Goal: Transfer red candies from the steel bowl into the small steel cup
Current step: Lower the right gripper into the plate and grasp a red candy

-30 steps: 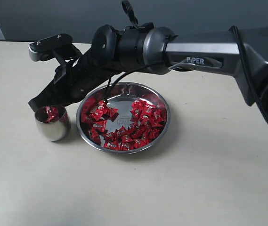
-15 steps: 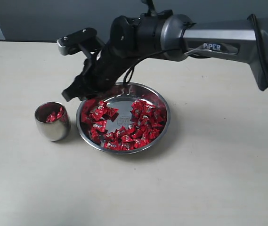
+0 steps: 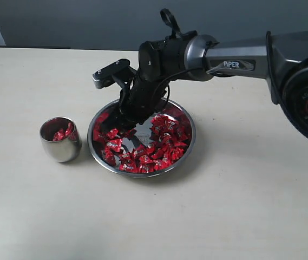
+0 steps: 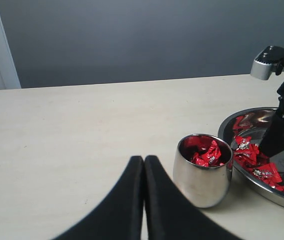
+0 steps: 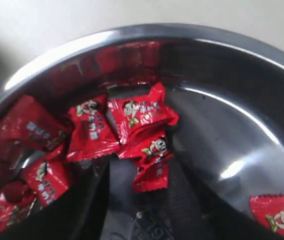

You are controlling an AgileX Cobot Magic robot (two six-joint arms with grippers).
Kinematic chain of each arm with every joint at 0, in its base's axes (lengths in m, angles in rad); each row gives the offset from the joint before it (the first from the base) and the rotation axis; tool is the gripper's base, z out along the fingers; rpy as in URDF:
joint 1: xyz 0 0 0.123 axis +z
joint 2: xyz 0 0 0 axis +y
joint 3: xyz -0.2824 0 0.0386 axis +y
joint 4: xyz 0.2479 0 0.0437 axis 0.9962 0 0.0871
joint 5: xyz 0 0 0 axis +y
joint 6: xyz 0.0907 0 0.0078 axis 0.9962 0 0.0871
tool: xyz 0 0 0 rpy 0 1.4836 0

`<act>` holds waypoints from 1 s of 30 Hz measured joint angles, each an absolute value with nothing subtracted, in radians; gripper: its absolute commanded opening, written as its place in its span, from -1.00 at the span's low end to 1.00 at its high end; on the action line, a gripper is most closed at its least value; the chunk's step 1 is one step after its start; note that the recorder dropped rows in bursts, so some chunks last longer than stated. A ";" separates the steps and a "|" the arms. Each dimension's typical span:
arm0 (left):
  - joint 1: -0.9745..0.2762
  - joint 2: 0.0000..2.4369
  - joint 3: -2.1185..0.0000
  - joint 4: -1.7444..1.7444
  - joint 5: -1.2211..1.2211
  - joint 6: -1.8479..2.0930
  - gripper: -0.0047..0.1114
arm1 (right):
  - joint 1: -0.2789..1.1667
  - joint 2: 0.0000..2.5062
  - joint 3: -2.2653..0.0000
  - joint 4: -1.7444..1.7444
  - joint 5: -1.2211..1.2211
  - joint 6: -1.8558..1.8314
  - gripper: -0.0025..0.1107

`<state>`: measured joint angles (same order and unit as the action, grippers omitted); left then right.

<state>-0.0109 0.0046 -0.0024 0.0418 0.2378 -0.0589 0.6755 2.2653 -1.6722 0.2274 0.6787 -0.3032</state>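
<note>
From outside, the right gripper [image 3: 124,123] is down in the bowl [image 3: 143,172] among the candies [image 3: 159,147]. The cup [image 3: 60,147], a few candies inside, stands just beside the bowl. In the left wrist view, the left gripper [image 4: 143,160] is pressed together near the cup. In the right wrist view, the fingers [image 5: 89,200] are spread astride one candy.
</note>
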 measured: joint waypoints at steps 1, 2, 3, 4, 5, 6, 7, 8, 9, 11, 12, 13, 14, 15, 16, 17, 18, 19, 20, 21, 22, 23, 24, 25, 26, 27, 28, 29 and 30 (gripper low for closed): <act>-0.011 0.005 -0.002 0.042 0.238 -0.059 -0.91 | 0.675 2.269 -1.672 0.223 0.679 -0.303 -0.28; -0.011 0.005 -0.002 0.042 0.238 -0.059 -0.91 | 0.675 2.273 -1.672 0.221 0.677 -0.303 -0.28; -0.011 0.005 -0.002 0.042 0.238 -0.059 -0.91 | 0.673 2.276 -1.672 0.219 0.674 -0.303 -0.28; -0.011 0.005 -0.002 0.042 0.238 -0.059 -0.91 | 0.673 2.278 -1.672 0.218 0.669 -0.303 -0.28; -0.011 0.005 -0.002 0.042 0.238 -0.059 -0.91 | 0.673 2.281 -1.672 0.216 0.667 -0.303 -0.28; -0.011 0.005 -0.002 0.042 0.238 -0.059 -0.91 | 0.673 2.280 -1.672 0.216 0.663 -0.303 -0.28; -0.011 0.005 -0.002 0.042 0.238 -0.059 -0.91 | 0.673 2.280 -1.672 0.216 0.660 -0.303 -0.28; -0.011 0.005 -0.002 0.042 0.238 -0.059 -0.91 | 0.673 2.280 -1.672 0.216 0.658 -0.303 -0.28; -0.011 0.005 -0.002 0.042 0.238 -0.059 -0.91 | 0.673 2.280 -1.672 0.216 0.651 -0.303 -0.28; -0.011 0.005 -0.002 0.042 0.238 -0.059 -0.91 | 0.673 2.280 -1.672 0.216 0.637 -0.303 -0.29; -0.011 0.005 -0.002 0.042 0.238 -0.059 -0.91 | 0.673 2.280 -1.672 0.216 0.635 -0.303 -0.29; -0.011 0.005 -0.002 0.042 0.238 -0.059 -0.91 | 0.673 2.280 -1.672 0.216 0.633 -0.303 -0.29; -0.011 0.005 -0.002 0.042 0.238 -0.059 -0.91 | 0.673 2.280 -1.672 0.216 0.631 -0.303 -0.29; -0.011 0.005 -0.002 0.042 0.238 -0.059 -0.91 | 0.673 2.280 -1.672 0.216 0.631 -0.303 -0.29; -0.011 0.005 -0.002 0.042 0.238 -0.059 -0.91 | 0.673 2.280 -1.672 0.216 0.631 -0.303 -0.29; -0.011 0.005 -0.002 0.042 0.238 -0.059 -0.91 | 0.673 2.280 -1.672 0.216 0.629 -0.303 -0.29; -0.011 0.005 -0.002 0.042 0.238 -0.059 -0.91 | 0.673 2.280 -1.672 0.216 0.629 -0.303 -0.29; -0.011 0.005 -0.002 0.042 0.238 -0.059 -0.91 | 0.673 2.280 -1.672 0.216 0.629 -0.303 -0.29; -0.011 0.005 -0.002 0.042 0.238 -0.059 -0.91 | 0.673 2.280 -1.672 0.216 0.629 -0.303 -0.29; -0.011 0.005 -0.002 0.042 0.238 -0.059 -0.91 | 0.673 2.280 -1.672 0.216 0.629 -0.303 -0.29; -0.011 0.005 -0.002 0.042 0.238 -0.059 -0.91 | 0.673 2.280 -1.672 0.216 0.629 -0.303 -0.29; -0.011 0.005 -0.002 0.042 0.238 -0.059 -0.91 | 0.673 2.280 -1.672 0.216 0.627 -0.303 -0.29; -0.011 0.005 -0.002 0.042 0.238 -0.059 -0.91 | 0.673 2.280 -1.672 0.216 0.627 -0.303 -0.29; -0.011 0.005 -0.002 0.042 0.238 -0.059 -0.91 | 0.673 2.280 -1.672 0.216 0.627 -0.303 -0.29; -0.011 0.005 -0.002 0.042 0.238 -0.059 -0.91 | 0.673 2.280 -1.672 0.216 0.627 -0.301 -0.29; -0.011 0.005 -0.002 0.042 0.238 -0.059 -0.91 | 0.673 2.280 -1.672 0.216 0.627 -0.300 -0.29; -0.011 0.005 -0.002 0.042 0.238 -0.059 -0.91 | 0.673 2.280 -1.672 0.216 0.627 -0.300 -0.29; -0.011 0.005 -0.002 0.042 0.238 -0.059 -0.91 | 0.673 2.280 -1.672 0.216 0.627 -0.300 -0.29; -0.011 0.005 -0.002 0.042 0.238 -0.059 -0.91 | 0.673 2.280 -1.672 0.216 0.627 -0.300 -0.29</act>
<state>-0.0109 0.0046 -0.0024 0.0418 0.2378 -0.0589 0.6732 2.2802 -1.6722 0.2164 0.6272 -0.3005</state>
